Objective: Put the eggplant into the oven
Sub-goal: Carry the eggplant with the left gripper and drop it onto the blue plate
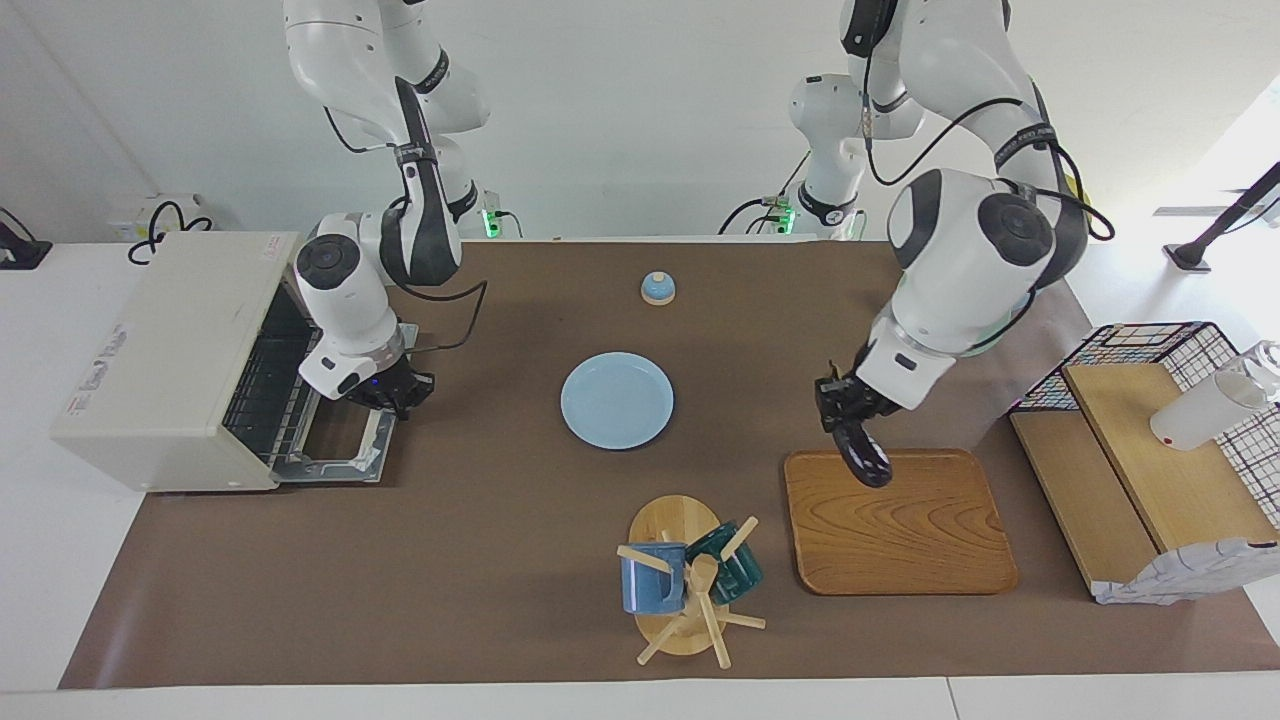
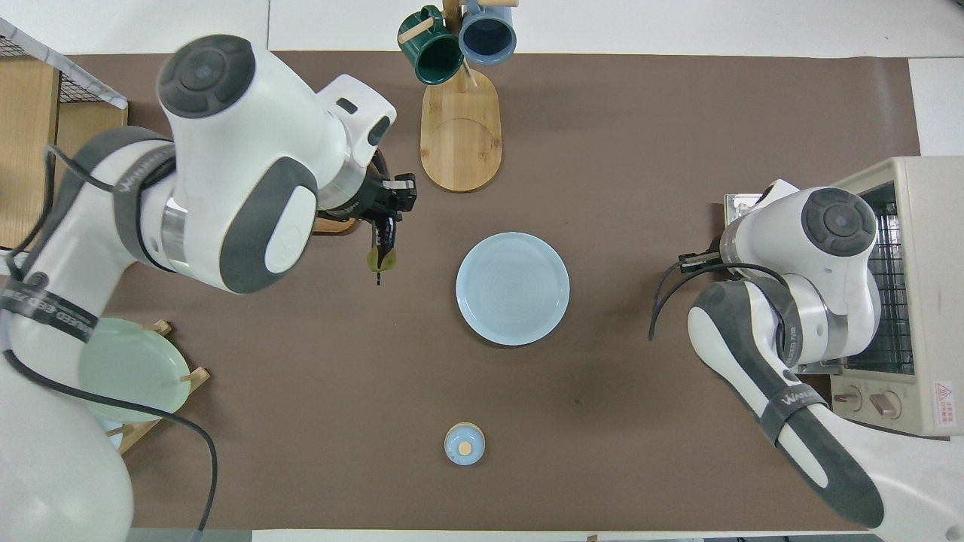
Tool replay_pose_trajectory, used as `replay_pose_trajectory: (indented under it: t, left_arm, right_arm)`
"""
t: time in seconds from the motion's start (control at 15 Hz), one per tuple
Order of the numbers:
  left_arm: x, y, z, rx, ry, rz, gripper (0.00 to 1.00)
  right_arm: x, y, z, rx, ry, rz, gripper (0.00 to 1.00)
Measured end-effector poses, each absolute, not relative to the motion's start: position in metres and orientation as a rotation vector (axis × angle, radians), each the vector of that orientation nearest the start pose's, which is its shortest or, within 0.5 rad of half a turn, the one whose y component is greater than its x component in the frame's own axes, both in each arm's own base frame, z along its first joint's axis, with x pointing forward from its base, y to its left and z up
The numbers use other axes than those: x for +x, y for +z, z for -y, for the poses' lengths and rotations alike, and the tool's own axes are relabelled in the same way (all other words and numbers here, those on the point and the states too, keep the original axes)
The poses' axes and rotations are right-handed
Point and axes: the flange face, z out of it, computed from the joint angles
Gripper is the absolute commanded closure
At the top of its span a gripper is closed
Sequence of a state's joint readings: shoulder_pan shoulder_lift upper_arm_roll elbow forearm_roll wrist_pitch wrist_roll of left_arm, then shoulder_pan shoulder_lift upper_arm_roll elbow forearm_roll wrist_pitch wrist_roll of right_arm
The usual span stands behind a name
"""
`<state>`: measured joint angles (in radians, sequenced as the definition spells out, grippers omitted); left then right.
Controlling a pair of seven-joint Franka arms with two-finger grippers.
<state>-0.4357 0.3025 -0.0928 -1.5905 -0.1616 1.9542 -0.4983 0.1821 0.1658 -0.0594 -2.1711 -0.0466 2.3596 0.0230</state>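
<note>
My left gripper [image 1: 845,415] is shut on the dark eggplant [image 1: 868,460], which hangs tilted in the air over the wooden tray's [image 1: 900,530] edge nearer the robots. In the overhead view the eggplant [image 2: 384,245] shows below the left gripper [image 2: 385,214], between the tray and the blue plate. The cream oven [image 1: 165,350] stands at the right arm's end of the table, its door [image 1: 335,455] folded down flat and its wire rack showing. My right gripper [image 1: 392,398] hovers shut just above the door's handle edge; the wrist hides it from overhead.
A blue plate [image 1: 617,400] lies mid-table. A mug tree [image 1: 690,580] with two mugs stands farther from the robots, a small blue bell [image 1: 657,288] nearer them. A plate rack [image 2: 132,369], wire basket [image 1: 1150,345] and wooden shelf [image 1: 1160,450] fill the left arm's end.
</note>
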Motion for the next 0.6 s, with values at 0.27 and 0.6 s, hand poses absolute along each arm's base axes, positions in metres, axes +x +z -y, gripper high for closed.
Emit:
replay_pose_trajectory:
  t: [0.27, 0.6]
  left_arm:
    - [0.503, 0.410, 0.401, -3.356, 0.007, -0.014, 1.00]
    - [0.456, 0.351, 0.458, -3.366, -0.012, -0.066, 1.00]
  right_arm:
    - [0.564, 0.341, -0.088, -3.165, -0.120, 0.247, 0.34]
    - [0.571, 0.361, -0.089, -3.167, -0.118, 0.245, 0.00]
